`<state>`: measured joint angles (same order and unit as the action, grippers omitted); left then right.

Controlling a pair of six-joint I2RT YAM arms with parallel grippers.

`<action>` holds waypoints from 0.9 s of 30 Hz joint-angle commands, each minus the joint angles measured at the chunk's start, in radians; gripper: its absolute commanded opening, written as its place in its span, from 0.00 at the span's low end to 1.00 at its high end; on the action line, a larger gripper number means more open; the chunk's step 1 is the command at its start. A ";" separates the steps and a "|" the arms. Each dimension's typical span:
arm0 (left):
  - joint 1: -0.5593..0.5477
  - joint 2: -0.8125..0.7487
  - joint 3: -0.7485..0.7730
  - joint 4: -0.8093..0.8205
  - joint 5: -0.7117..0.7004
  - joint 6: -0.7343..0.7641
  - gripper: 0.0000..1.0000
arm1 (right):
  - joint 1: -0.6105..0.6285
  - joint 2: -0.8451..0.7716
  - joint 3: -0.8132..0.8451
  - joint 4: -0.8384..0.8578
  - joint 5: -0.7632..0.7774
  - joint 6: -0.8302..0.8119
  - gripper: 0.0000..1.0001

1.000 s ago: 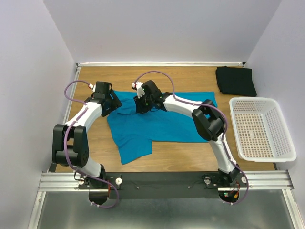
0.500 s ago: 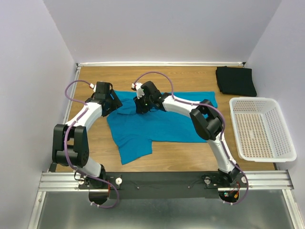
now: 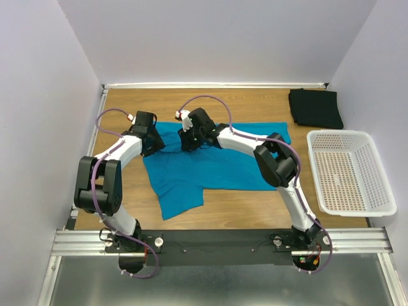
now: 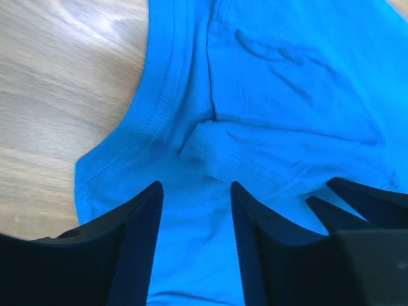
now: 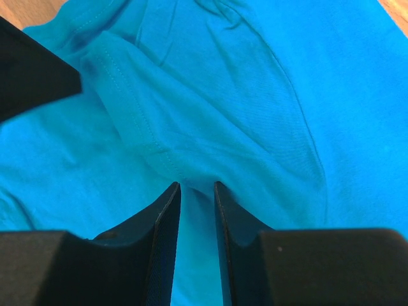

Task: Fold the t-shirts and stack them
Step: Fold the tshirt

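Flat on the wooden table (image 3: 255, 102): teal-blue t-shirt (image 3: 217, 169), spread out, one sleeve trailing toward the arm bases. Left gripper (image 4: 196, 188) low over the collar end, fingers partly apart with a clear gap; a doubled hem of cloth lies just ahead of the tips, wood off to its left. Right gripper (image 5: 197, 186) close beside it on the same shirt, fingers narrow, a ridge of teal cloth pinched between the tips. Black t-shirt (image 3: 314, 107) lies folded well off to the right gripper's right, white basket (image 3: 338, 132) just nearer than it
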<state>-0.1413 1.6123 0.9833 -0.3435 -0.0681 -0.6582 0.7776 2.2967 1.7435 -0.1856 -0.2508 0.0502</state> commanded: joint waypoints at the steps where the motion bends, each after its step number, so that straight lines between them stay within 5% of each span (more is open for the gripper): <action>1: -0.018 0.044 0.020 0.021 -0.035 -0.003 0.53 | 0.006 -0.022 0.016 0.011 0.024 -0.019 0.36; 27: -0.047 0.144 0.086 0.049 -0.098 -0.023 0.47 | 0.006 -0.033 -0.009 0.011 0.015 -0.012 0.36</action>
<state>-0.1726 1.7412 1.0412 -0.3134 -0.1261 -0.6746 0.7776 2.2963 1.7435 -0.1841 -0.2501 0.0502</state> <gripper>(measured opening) 0.480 0.360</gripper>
